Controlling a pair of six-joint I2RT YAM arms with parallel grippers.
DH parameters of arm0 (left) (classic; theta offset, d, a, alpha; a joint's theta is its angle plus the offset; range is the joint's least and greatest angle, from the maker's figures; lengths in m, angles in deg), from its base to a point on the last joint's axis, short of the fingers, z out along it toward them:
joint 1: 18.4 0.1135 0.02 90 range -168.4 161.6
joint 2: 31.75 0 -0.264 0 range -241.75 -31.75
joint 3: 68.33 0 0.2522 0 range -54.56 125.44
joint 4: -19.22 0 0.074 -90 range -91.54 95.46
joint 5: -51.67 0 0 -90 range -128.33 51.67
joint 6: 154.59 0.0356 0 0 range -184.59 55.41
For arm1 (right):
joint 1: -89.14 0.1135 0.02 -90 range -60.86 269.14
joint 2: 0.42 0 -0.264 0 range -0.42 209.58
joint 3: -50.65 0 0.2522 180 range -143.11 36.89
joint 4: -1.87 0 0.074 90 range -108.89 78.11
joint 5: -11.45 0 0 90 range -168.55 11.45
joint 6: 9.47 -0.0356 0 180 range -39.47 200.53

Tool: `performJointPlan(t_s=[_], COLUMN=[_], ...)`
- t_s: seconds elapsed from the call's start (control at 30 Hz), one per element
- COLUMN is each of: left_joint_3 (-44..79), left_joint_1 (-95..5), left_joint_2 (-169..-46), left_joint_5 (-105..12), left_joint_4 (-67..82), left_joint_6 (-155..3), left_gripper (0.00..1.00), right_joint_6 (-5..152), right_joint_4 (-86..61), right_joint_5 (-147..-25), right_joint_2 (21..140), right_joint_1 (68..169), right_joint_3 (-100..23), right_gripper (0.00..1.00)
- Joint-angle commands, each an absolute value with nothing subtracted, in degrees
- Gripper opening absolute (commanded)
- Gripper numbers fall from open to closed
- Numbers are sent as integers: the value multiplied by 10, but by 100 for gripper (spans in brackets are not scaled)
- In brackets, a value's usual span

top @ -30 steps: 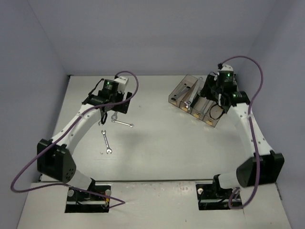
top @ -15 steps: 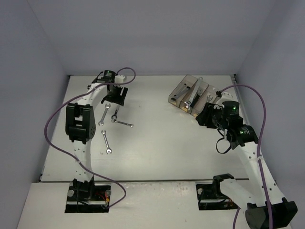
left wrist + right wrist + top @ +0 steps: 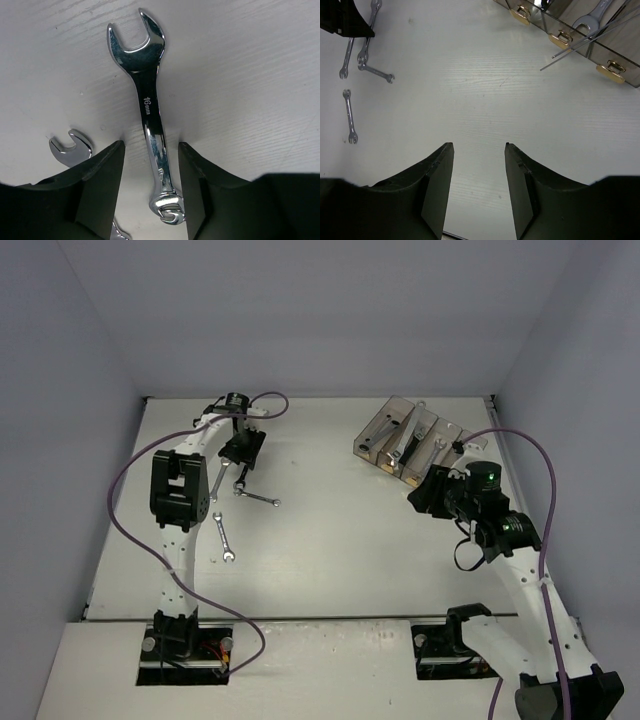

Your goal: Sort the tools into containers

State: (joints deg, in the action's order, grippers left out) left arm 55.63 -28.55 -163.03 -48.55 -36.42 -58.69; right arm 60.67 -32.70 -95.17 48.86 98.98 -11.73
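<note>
Nearest me on the bench (image 3: 340, 550), a small wrench (image 3: 225, 538) lies alone at the left. My right pincer (image 3: 479, 146) hovers over bare bench to the right, released, with nothing between its fingers. Further out, an angled wrench (image 3: 258, 498) lies flat. Beyond it my left pincer (image 3: 151, 145) is down over the 16 mm wrench (image 3: 146, 100). One finger stands on each side of the shaft with bench showing on both sides, so it is released, not grasping. Another open-end head (image 3: 72, 147) lies just beside one finger. At the far right sit the containers (image 3: 372, 440), joined in a row, with a silver wrench (image 3: 590, 20) lying in one.
</note>
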Motion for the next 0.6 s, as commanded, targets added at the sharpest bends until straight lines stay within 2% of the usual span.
performJointPlan(t_s=[0.0, 0.23, 0.33, 0.37, 0.57], left_joint_3=[588, 613, 621, 624, 619], left_joint_1=[-291, -299, -291, -291, -293], left_joint_2=[-1634, -1676, -1693, -1696, -1670], left_joint_5=[-476, -464, -488, -501, -581], left_joint_4=[-389, -416, -424, -428, -433], left_joint_6=[-588, -603, -612, -612, -610], left_gripper=[41, 24, 9, 1, 0], right_joint_6=[595, 586, 582, 580, 575], right_joint_4=[-300, -300, -300, -301, -299], right_joint_5=[-965, -972, -978, -978, -983], right_joint_2=[473, 459, 453, 452, 458], right_joint_1=[993, 993, 993, 993, 994], right_joint_3=[-117, -114, -113, -110, -97], right_gripper=[43, 43, 43, 44, 44])
